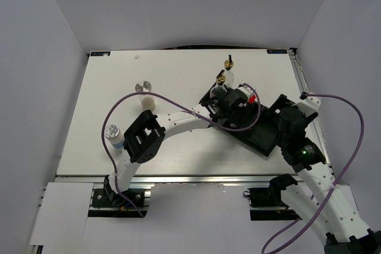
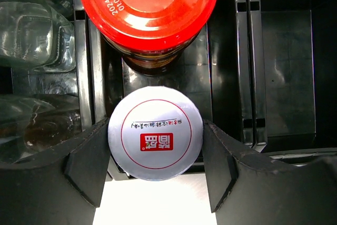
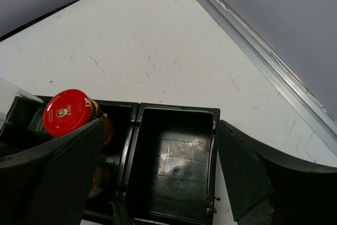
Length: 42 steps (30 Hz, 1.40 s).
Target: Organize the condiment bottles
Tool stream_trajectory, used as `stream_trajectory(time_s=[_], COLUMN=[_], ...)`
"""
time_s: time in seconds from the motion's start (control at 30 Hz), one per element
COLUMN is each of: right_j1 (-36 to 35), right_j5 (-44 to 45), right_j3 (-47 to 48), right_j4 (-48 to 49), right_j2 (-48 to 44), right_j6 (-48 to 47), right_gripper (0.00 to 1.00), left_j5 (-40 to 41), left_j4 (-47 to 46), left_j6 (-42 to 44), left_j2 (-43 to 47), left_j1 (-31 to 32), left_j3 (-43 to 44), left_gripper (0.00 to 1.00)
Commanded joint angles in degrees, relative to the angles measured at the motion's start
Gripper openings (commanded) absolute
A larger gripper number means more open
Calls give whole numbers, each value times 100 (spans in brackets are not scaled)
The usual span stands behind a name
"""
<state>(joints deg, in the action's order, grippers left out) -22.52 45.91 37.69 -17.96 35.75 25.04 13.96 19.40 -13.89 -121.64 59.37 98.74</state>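
Observation:
My left gripper (image 2: 155, 151) is opening around the white-lidded jar (image 2: 156, 134), letting go of it at the near end of the middle compartment of the black tray (image 2: 247, 51). The red-capped brown jar (image 2: 147, 3) stands just beyond it in the same compartment. Two clear glass bottles (image 2: 31, 35) fill the left compartment; their gold pourers (image 1: 228, 62) show from above. My right gripper (image 3: 158, 177) is open, its fingers (image 3: 247, 172) straddling the empty right compartment (image 3: 176, 162). The silver-lidded jar (image 1: 143, 85) and the white blue-banded bottle (image 1: 114, 135) stand on the table at the left.
The tray (image 1: 262, 141) lies slantwise at the right of the white table. My left arm (image 1: 172, 122) stretches across the middle towards it. A purple cable (image 1: 125, 102) loops over the table. A metal rail (image 3: 263, 51) runs along the table's right edge.

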Motion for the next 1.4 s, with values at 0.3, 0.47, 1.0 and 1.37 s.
stream_trajectory(time_s=[0.3,0.47,1.0,1.37], right_j1=[20,11,20,-1609], right_j5=[6,-73,-1568,-4294], right_j3=[80,98,353,572], right_j4=[91,91,126,477], right_j2=[-41,-68,-15,784], right_j6=[-78,-139,-720,-1703], right_gripper=[89,90,89,89], left_j5=[134,64,843,3199], left_j4=[-226,-147,-393,414], left_j6=[18,158,-52,-1834], left_j2=[413,563,2347,5035], left_j1=[4,135,461,242], left_j3=[198,304,-1612,-4125], left_gripper=[98,98,98,98])
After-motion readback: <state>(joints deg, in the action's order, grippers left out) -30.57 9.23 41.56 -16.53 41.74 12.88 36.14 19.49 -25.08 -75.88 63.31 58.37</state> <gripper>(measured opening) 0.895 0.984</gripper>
